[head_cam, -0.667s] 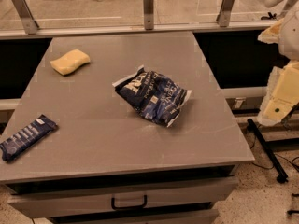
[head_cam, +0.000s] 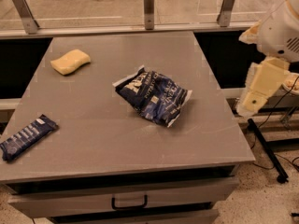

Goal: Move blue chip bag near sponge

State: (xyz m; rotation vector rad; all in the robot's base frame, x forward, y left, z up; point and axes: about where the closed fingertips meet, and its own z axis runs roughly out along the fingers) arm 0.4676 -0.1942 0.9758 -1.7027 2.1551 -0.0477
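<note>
Nearest, far left of the gripper (head_cam: 252, 99), a flat dark blue bar wrapper (head_cam: 27, 136) lies on the grey table (head_cam: 117, 143). The gripper hangs beside the table's right edge, holding nothing; it is fully open. The blue chip bag (head_cam: 154, 97) lies to its left at mid-table, and the sponge (head_cam: 70, 61) sits further left and behind, well apart from the bag.

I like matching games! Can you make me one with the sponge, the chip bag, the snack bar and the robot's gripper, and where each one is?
Things:
1 sponge
2 chip bag
3 snack bar
4 gripper

Places:
A middle of the table
B beside the table, not over it
C at a front corner of the table
D toward a back corner of the table

Pairs: 1-D, 2-A, 3-C, 4-B
</note>
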